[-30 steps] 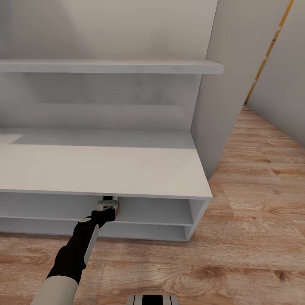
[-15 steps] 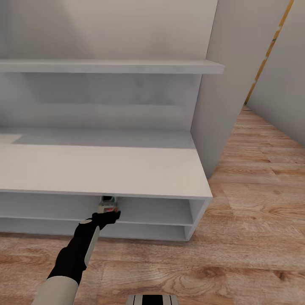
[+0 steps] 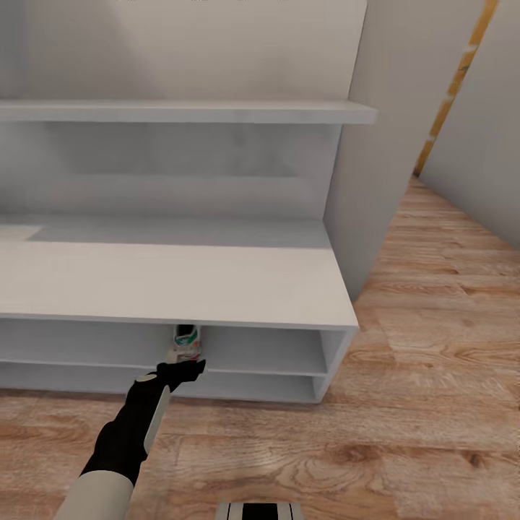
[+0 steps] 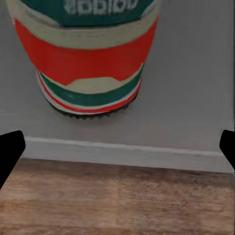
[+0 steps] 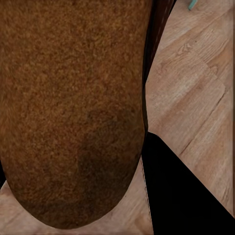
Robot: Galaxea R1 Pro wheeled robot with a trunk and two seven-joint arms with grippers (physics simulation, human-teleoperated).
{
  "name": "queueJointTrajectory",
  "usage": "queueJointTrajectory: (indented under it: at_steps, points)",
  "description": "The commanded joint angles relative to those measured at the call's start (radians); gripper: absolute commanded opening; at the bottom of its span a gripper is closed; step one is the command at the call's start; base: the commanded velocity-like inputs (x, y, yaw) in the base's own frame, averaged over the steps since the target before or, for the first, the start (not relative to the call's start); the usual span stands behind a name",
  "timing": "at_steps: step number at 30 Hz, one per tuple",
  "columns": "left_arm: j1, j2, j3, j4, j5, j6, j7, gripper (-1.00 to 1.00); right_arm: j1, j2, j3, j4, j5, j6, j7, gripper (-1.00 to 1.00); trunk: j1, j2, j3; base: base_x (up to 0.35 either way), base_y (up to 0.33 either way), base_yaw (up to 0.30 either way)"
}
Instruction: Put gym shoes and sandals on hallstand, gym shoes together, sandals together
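Note:
One gym shoe (image 3: pixel 186 342) stands on the upper of the two low shelves of the hallstand (image 3: pixel 180 282), heel outward. The left wrist view shows its red, green and white heel (image 4: pixel 90 58) resting on the grey shelf. My left gripper (image 3: pixel 180 371) hangs just in front of it, open and apart from the shoe; its black fingertips (image 4: pixel 10 152) sit at the frame's edges. In the right wrist view a brown sandal (image 5: pixel 73 107) lies close against the camera, with my right gripper (image 5: pixel 93 196) shut on it and one black finger (image 5: pixel 181 196) beside it.
The wide bench top and the wall shelf (image 3: pixel 188 112) above it are bare. The hallstand's tall side panel (image 3: pixel 361 180) stands at the right. The wood-plank corridor floor (image 3: pixel 433 404) runs in front and to the right, past a grey wall (image 3: pixel 477 144).
My left gripper has let go of the gym shoe and drawn back a little, leaving it on the shelf. The head camera has shifted slightly.

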Motion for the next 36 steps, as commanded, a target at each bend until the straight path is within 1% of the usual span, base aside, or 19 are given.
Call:
queueJointTrajectory:
  at_steps: [1, 18, 25, 30, 32, 33, 34, 35, 36]
  points:
    - [0.0, -0.001, 0.004, -0.001, -0.005, 0.005, -0.006, 1.0, -0.001, 0.0, -0.001, -0.001, -0.001, 0.006, -0.001, -1.0, -0.001, 0.0, -0.001, -0.315, 0.0, 0.0]
    - [0.0, 0.0, 0.005, -0.001, -0.005, 0.004, -0.006, 1.0, -0.001, 0.0, -0.001, -0.001, -0.001, 0.006, -0.001, -1.0, -0.001, 0.0, -0.001, -0.337, 0.0, 0.0]
    - [0.0, 0.001, 0.005, 0.002, -0.004, -0.044, -0.006, 1.0, -0.001, 0.001, -0.001, -0.001, -0.002, 0.005, -0.002, -1.0, -0.001, 0.0, -0.001, -0.323, 0.027, 0.0]
    - [0.001, 0.003, 0.006, 0.003, -0.006, -0.051, -0.006, 1.0, -0.001, 0.005, -0.001, 0.0, -0.004, 0.0, -0.001, -1.0, -0.001, 0.0, -0.001, -0.096, 0.181, 0.0]
    - [0.001, 0.007, 0.007, 0.003, -0.006, -0.051, -0.006, 1.0, -0.001, 0.006, -0.001, 0.0, -0.004, -0.002, -0.001, -1.0, -0.001, 0.0, -0.001, -0.018, 0.227, 0.0]
    - [0.001, 0.014, 0.008, 0.003, -0.006, -0.051, -0.006, 1.0, -0.001, 0.007, -0.002, -0.001, -0.004, -0.003, -0.001, -1.0, -0.001, 0.0, -0.001, -0.01, 0.233, 0.0]
    - [0.002, 0.022, 0.008, 0.003, -0.005, -0.051, -0.006, 1.0, -0.001, 0.006, -0.003, -0.001, -0.003, -0.003, -0.001, -1.0, -0.001, 0.0, -0.001, -0.007, 0.236, 0.0]
    - [0.002, 0.045, 0.008, 0.003, -0.005, -0.052, -0.007, 1.0, -0.001, 0.007, -0.004, -0.002, -0.005, -0.001, -0.001, -1.0, -0.001, 0.0, -0.001, -0.001, 0.11, 0.0]
    - [0.003, 0.047, 0.008, 0.003, -0.005, -0.052, -0.007, 1.0, -0.001, 0.007, -0.004, -0.002, -0.005, 0.001, -0.001, -1.0, -0.001, 0.0, -0.001, -0.001, 0.088, 0.0]
